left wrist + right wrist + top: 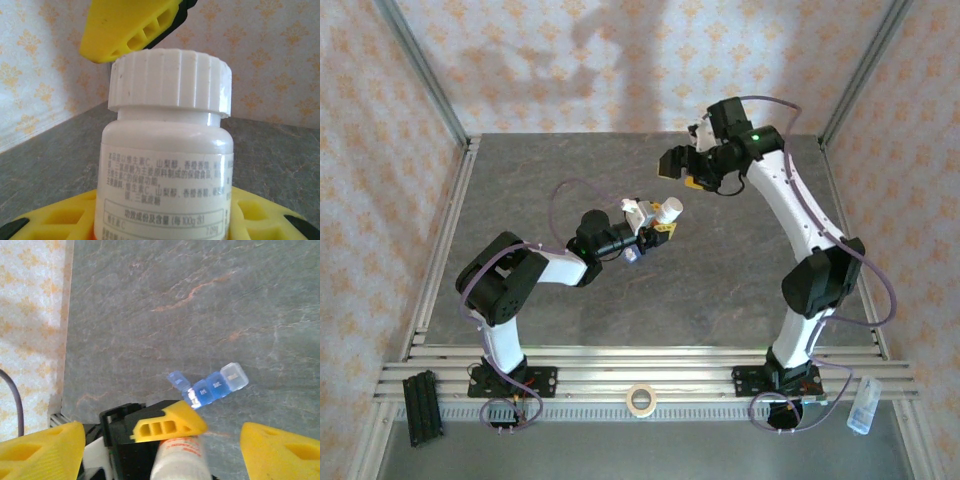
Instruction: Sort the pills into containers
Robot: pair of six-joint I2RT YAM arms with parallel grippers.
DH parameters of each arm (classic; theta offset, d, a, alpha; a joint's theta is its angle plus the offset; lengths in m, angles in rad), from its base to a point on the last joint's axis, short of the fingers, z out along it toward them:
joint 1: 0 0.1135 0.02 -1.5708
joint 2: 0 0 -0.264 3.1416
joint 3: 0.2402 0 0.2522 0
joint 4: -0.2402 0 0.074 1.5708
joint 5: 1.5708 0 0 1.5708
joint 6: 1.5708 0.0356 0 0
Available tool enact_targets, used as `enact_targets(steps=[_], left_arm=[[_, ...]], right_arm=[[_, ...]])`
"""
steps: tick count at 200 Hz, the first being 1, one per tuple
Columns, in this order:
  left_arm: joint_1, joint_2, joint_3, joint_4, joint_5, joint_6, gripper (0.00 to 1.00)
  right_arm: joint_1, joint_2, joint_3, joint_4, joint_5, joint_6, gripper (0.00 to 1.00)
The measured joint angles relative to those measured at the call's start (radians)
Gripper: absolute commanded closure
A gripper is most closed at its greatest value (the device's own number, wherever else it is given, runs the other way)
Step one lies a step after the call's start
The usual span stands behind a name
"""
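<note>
Fingers of the left gripper [658, 228] are clamped on a white bottle [668, 211], held above the table [720, 290] with its ribbed cap [170, 80] pointing away from the wrist. Just beside that gripper the containers [207, 388] lie flat on the grey surface, one blue lid tilted open at the end opposite the clear compartment. Farther right, the right gripper [680, 170] hangs above them, its yellow fingers [40, 452] spread wide and gripping nothing.

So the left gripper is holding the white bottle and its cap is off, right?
Not quite. The cap is on, not off. The left wrist view shows the left gripper holding the white bottle with its ribbed cap sitting on top.
</note>
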Motion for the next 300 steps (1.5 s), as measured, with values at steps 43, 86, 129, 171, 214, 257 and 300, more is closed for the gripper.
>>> enact_targets(steps=[43, 86, 129, 171, 214, 257, 300], left_arm=[[0.000, 0.000, 0.000, 0.000, 0.000, -0.003, 1.00], [0.000, 0.000, 0.010, 0.000, 0.001, -0.003, 1.00], [0.000, 0.000, 0.019, 0.000, 0.002, -0.003, 1.00], [0.000, 0.000, 0.021, -0.001, 0.004, -0.004, 1.00], [0.000, 0.000, 0.030, -0.001, 0.004, -0.011, 1.00], [0.000, 0.000, 0.031, -0.008, 0.004, -0.015, 1.00], [0.001, 0.000, 0.032, -0.018, 0.000, -0.024, 1.00]], right_arm=[[-0.032, -0.153, -0.171, 0.013, 0.007, -0.135, 0.22], [-0.025, -0.227, -0.200, 0.012, -0.041, -0.237, 0.19], [-0.003, -0.199, -0.200, 0.007, -0.045, -0.266, 0.20], [0.016, -0.146, -0.198, 0.003, -0.045, -0.275, 0.27], [0.021, -0.119, -0.183, -0.001, -0.045, -0.277, 0.36], [0.025, -0.105, -0.182, 0.000, -0.062, -0.269, 0.57], [0.026, -0.112, -0.210, 0.046, -0.051, -0.176, 0.63]])
